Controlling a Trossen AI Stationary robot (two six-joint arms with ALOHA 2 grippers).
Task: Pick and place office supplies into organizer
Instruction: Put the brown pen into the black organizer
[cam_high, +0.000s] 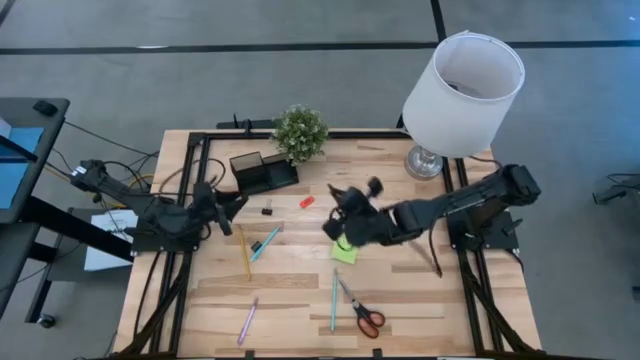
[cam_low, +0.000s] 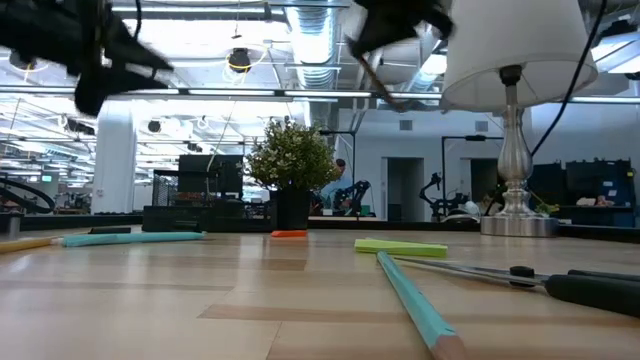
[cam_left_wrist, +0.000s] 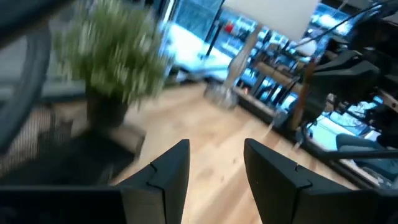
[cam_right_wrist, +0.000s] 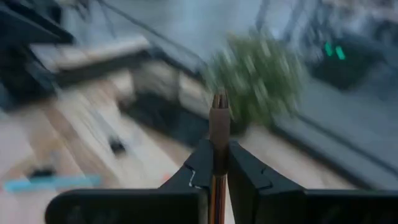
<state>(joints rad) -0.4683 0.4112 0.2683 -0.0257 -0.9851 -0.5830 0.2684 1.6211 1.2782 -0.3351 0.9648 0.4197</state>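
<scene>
My right gripper (cam_high: 345, 215) hovers above the table's middle, over the lime-green sticky note (cam_high: 344, 250), and is shut on a brown pencil (cam_right_wrist: 219, 121). My left gripper (cam_high: 228, 205) is open and empty, at the left, just near of the black organizer (cam_high: 262, 172), which stands beside the potted plant (cam_high: 300, 132). On the table lie a yellow pencil (cam_high: 244, 250), a teal pen (cam_high: 266, 241), a second teal pen (cam_high: 334, 298), a pink pen (cam_high: 247, 320), red-handled scissors (cam_high: 362, 312), a small red piece (cam_high: 306, 201) and a tiny black piece (cam_high: 268, 209). My right gripper pinches the brown pencil's shaft (cam_right_wrist: 217, 142) between its two fingers. The pencil lies along the fingers, and its end (cam_right_wrist: 219, 102) sticks out past the fingertips. It is lifted clear of the table and shows slanting below the gripper in the low view (cam_low: 378, 78).
A white-shaded lamp (cam_high: 462, 95) on a silver base stands at the far right, close to my right arm. Black frame rails run along the table's left and right edges. The wooden table (cam_high: 290, 275) shows bare wood between the scattered items.
</scene>
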